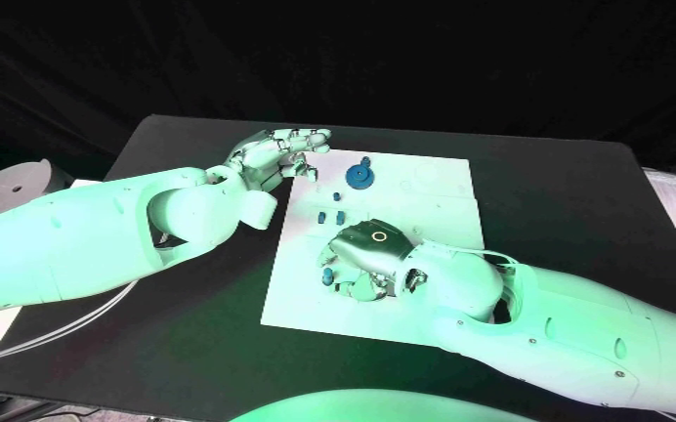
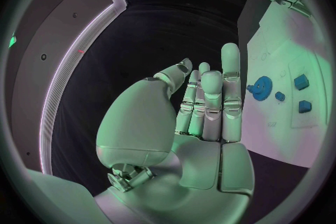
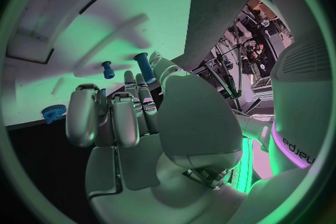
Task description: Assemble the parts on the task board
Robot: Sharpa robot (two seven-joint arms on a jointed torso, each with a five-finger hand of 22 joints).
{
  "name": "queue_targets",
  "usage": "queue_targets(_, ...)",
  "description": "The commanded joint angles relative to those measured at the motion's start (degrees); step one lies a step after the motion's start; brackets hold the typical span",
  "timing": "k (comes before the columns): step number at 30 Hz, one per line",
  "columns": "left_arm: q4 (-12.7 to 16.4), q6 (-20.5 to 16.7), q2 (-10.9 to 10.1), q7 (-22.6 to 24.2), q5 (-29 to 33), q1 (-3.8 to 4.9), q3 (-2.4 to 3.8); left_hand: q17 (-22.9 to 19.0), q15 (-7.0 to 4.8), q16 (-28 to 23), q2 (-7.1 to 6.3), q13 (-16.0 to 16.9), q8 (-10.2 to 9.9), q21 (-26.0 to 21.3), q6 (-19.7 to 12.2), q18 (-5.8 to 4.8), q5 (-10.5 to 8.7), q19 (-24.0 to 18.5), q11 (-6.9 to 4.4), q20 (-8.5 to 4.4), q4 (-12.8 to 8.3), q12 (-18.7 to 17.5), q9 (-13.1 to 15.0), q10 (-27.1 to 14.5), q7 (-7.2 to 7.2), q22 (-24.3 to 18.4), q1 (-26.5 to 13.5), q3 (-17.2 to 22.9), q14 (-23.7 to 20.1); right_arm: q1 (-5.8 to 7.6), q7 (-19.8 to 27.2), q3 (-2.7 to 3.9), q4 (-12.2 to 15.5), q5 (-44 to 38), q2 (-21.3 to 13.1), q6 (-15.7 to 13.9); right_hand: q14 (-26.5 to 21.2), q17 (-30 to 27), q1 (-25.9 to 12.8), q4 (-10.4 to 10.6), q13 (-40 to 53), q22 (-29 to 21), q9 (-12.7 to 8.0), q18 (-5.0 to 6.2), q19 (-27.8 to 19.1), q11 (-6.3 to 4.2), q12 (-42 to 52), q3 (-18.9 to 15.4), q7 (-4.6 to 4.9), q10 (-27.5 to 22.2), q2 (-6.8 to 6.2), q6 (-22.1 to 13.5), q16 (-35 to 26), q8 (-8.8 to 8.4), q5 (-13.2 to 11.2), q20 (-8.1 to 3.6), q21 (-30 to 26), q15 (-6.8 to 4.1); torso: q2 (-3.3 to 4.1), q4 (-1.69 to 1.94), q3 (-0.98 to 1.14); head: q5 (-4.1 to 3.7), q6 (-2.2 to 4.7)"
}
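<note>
Judging from the near end of the task board (image 1: 423, 290), a placement looks to be just done: the right hand (image 1: 369, 258) is curled low over the small blue parts there, one blue piece (image 1: 327, 274) showing just beside its fingers. Whether anything is actually pinched can't be told. Next, a clean release and retreat is probably called for. Mid-board, short blue pegs (image 1: 327, 216) lie close together. Farther off, the blue gear (image 1: 362, 176) lies flat, axis upward. Farthest, the left hand (image 1: 276, 155) is held empty, fingers pressed together, at the board's far corner.
</note>
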Motion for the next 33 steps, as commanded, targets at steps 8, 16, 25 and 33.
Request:
queue_targets(8, 0.0, 1.5, 0.1, -0.1, -0.2, 0.01, 0.02, -0.2, -0.11, 0.2, 0.33, -0.1, -0.1, -0.2, -0.3, 1.07, 0.18, -0.2, 0.1, 0.41, -0.1, 0.3, 0.1, -0.3, -0.03, -0.1, -0.4, -0.4, -0.4, -0.14, 1.3, 0.6, 4.0, 0.9, -5.6, -13.5, 2.9, 0.1, 1.6, 1.0, 0.4, -1.1, 0.0, 1.34, -0.3, -0.69, 2.3, -3.2, 0.26, 2.1, 0.92, 0.1, -1.0, 0.09, 0.0, 0.12, -1.2, 0.05, -0.06, -0.15, 0.15, -0.69, 0.32)
queue_targets(16, 0.0, 1.5, -0.1, -0.2, -0.2, 0.01, -0.04, -0.2, -0.11, 0.2, 0.33, -0.1, -0.1, -0.2, -0.3, 1.07, 0.18, -0.2, 0.1, 0.41, -0.1, 0.3, 0.1, -0.3, -0.03, -0.1, -0.4, -0.4, -0.4, 1.6, 0.0, 2.23, 10.3, 17.8, -17.9, -17.3, 3.6, 2.6, 0.6, 3.0, 2.7, 1.8, 0.4, 0.65, 1.1, -2.66, 8.6, -4.3, 1.7, 14.9, 1.74, 2.5, 0.9, 0.86, 1.5, -1.2, 1.3, -1.49, -0.32, -0.66, 0.02, -2.45, 1.01)
queue_targets(25, 0.0, 1.4, -0.2, -0.1, -0.2, 0.01, -0.32, -0.2, -0.11, 0.2, 0.33, -0.1, -0.1, -0.2, -0.3, 1.07, 0.18, -0.2, 0.1, 0.41, -0.1, 0.3, 0.1, -0.3, -0.03, -0.1, -0.4, -0.4, -0.4, 2.58, -10.7, 1.57, 15.7, 25.6, -30.8, -9.1, 4.8, 8.9, -5.6, 8.2, 36.3, 10.1, 1.7, -1.1, 4.2, -5.58, 39.9, -13.9, -1.13, 23.6, 2.09, 3.4, 5.7, 4.23, 13.5, -3.95, 8.3, -3.71, -0.98, -1.96, -0.04, -4.46, 1.69)
queue_targets(33, -0.1, 1.5, -0.1, -0.1, -0.2, 0.01, -0.5, -0.2, -0.1, 0.2, 0.34, -0.1, -0.1, -0.2, -0.4, 1.07, 0.18, -0.2, 0.1, 0.42, -0.1, 0.3, 0.1, -0.4, -0.03, -0.1, -0.4, -0.4, -0.4, 1.17, -17.1, 0.78, 17.3, 23.3, -33.8, -7.7, 5.3, 11.5, -5.1, 8.6, 70.8, 12.0, 3.8, -1.53, 4.8, -5.62, 70.9, -19.7, -1.11, 26.7, 5.17, 2.2, 7.5, 7.2, 15.3, -3.81, 9.8, -3.85, -1.32, -2.97, -0.06, -5.16, 1.9)
